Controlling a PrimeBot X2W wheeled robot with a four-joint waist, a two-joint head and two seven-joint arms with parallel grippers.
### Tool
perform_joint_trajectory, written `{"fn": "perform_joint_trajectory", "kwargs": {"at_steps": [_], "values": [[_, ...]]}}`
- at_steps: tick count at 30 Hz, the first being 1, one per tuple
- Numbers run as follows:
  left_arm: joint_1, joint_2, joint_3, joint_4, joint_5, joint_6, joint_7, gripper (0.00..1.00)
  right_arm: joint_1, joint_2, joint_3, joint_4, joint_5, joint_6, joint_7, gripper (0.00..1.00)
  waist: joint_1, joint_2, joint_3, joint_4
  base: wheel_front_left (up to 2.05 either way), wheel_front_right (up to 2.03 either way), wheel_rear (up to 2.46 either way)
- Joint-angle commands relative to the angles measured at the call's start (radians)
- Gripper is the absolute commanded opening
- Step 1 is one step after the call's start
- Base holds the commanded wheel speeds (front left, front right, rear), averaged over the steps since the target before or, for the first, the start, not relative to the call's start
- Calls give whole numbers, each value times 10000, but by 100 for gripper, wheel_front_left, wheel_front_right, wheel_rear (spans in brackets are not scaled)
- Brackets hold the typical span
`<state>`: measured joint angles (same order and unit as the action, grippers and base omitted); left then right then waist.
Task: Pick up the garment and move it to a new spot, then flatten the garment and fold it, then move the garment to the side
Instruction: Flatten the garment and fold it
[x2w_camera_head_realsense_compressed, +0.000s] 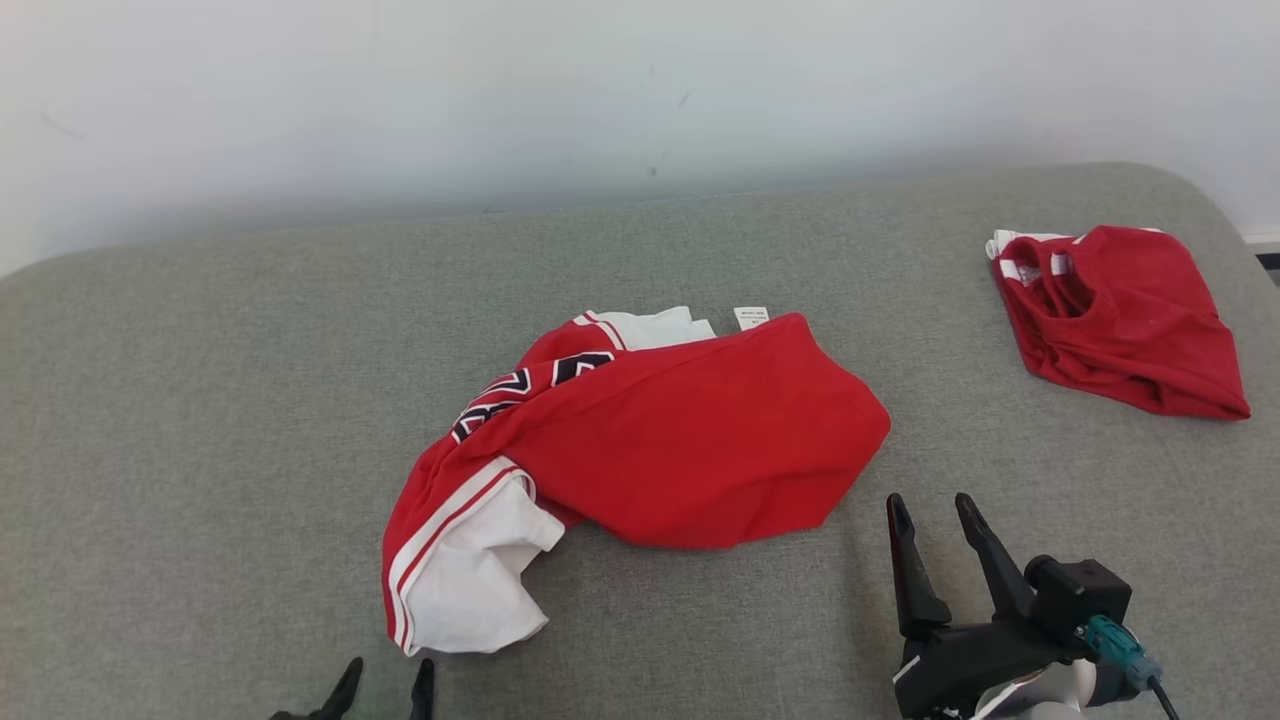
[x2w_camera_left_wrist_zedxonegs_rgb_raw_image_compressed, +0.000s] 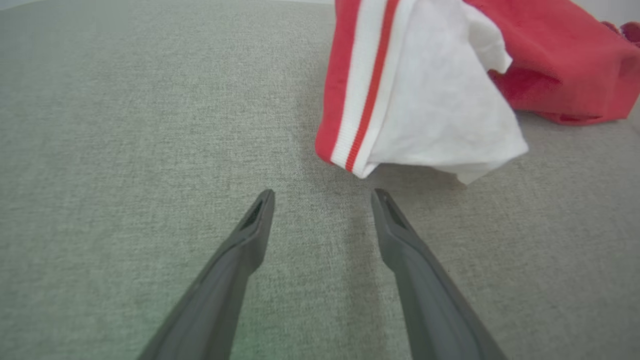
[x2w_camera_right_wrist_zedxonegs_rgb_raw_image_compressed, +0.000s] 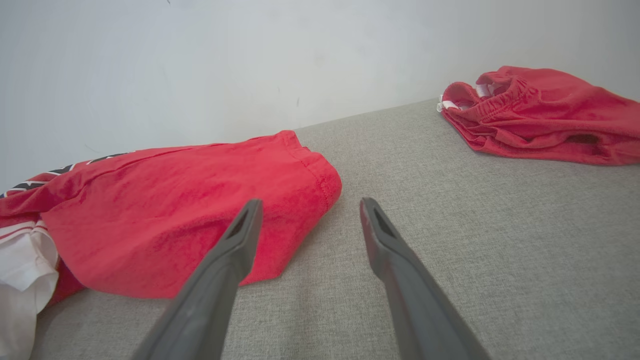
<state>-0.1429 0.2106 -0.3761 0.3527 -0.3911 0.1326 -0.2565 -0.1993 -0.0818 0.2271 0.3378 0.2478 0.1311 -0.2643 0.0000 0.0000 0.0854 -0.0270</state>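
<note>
Jersey (x2w_camera_head_realsense_compressed: 660, 450) is lying crumpled on the grey cushion (x2w_camera_head_realsense_compressed: 200, 400) while left gripper (x2w_camera_head_realsense_compressed: 390, 668) and right gripper (x2w_camera_head_realsense_compressed: 928, 502) are hovering beside it, both spread wide, holding nothing.

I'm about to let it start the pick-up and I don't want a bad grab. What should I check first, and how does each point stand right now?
1. Left gripper open and holding nothing: ok.
2. Right gripper open and holding nothing: ok.
3. Red and white garment free of both grippers: ok.
4. Garment lying flat: not ok. It is crumpled, with its white part folded over.
5. Other red garment at the far right lies apart from it: ok.
6. Bare grey surface on the left for a new spot: ok.
</note>
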Motion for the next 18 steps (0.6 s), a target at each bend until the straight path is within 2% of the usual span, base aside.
{"fn": "perform_joint_trajectory", "kwargs": {"at_steps": [1,7,8,9,10,11,18], "values": [[-134,37,29,141,50,-46,-63,100,-72,-34,39,15,97,-6,-22,100,0,0,4,-52,0,0,0],[-610,-74,194,482,376,-160,-89,100,-88,-87,104,43,94,-6,-22,100,0,0,16,-270,0,0,0],[-620,-94,226,481,422,-186,-89,96,-81,-100,107,50,102,-6,-22,100,0,0,13,-286,0,0,0],[-652,-111,261,417,526,-209,-90,44,-71,-98,122,49,101,-6,-22,100,0,0,9,-307,0,0,0],[-678,-124,319,328,573,-193,-92,19,-58,-91,129,49,97,-6,-22,100,0,0,2,-322,0,0,0],[-653,-118,353,286,628,-190,-91,0,-39,-88,123,52,88,-6,-24,100,0,0,-9,-326,0,0,0],[-378,147,777,-230,1157,14,-93,0,149,-29,-9,102,-8,-6,-22,100,0,0,-218,-41,0,0,0]]}}
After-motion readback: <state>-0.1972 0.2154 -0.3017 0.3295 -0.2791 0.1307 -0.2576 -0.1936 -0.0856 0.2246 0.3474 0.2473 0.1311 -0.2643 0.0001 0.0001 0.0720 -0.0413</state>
